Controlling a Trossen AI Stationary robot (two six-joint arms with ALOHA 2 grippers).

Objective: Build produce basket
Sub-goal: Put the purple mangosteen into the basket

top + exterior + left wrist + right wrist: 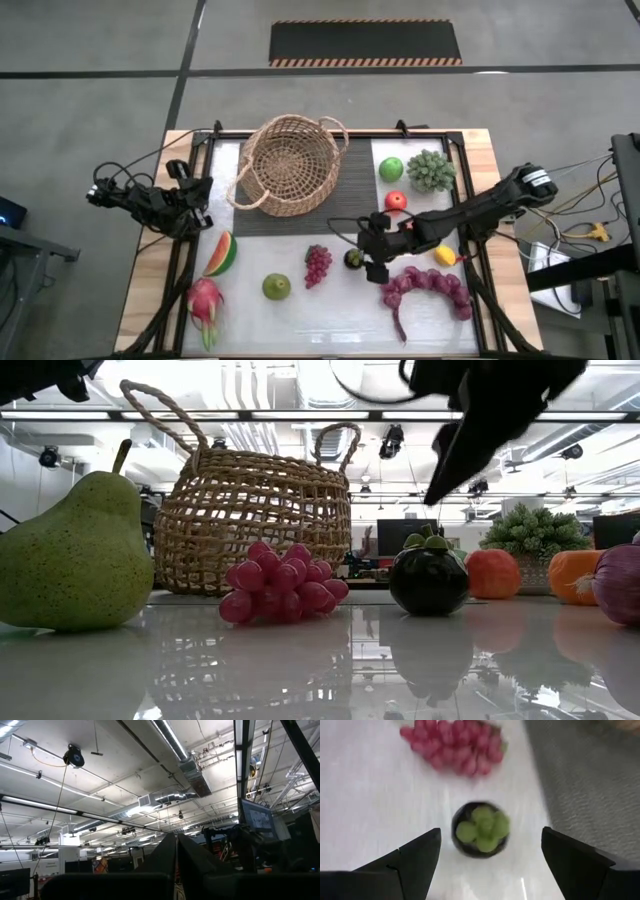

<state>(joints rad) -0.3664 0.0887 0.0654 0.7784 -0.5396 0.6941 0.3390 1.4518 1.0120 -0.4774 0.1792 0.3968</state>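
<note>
While a grape bunch and a string of red onions lie apart, the right tool (367, 258) gapes above one dark fruit (353, 258).

We reach our right arm in from three o'clock toward the table's centre, wrist bent downward, and our right gripper (490, 852) hangs above the surface with its two dark fingers (415, 857) spread wide and nothing between them. Our left arm sits folded at nine o'clock by the table's edge, its left gripper (176, 851) pressed closed and pointing up at the ceiling.
</note>
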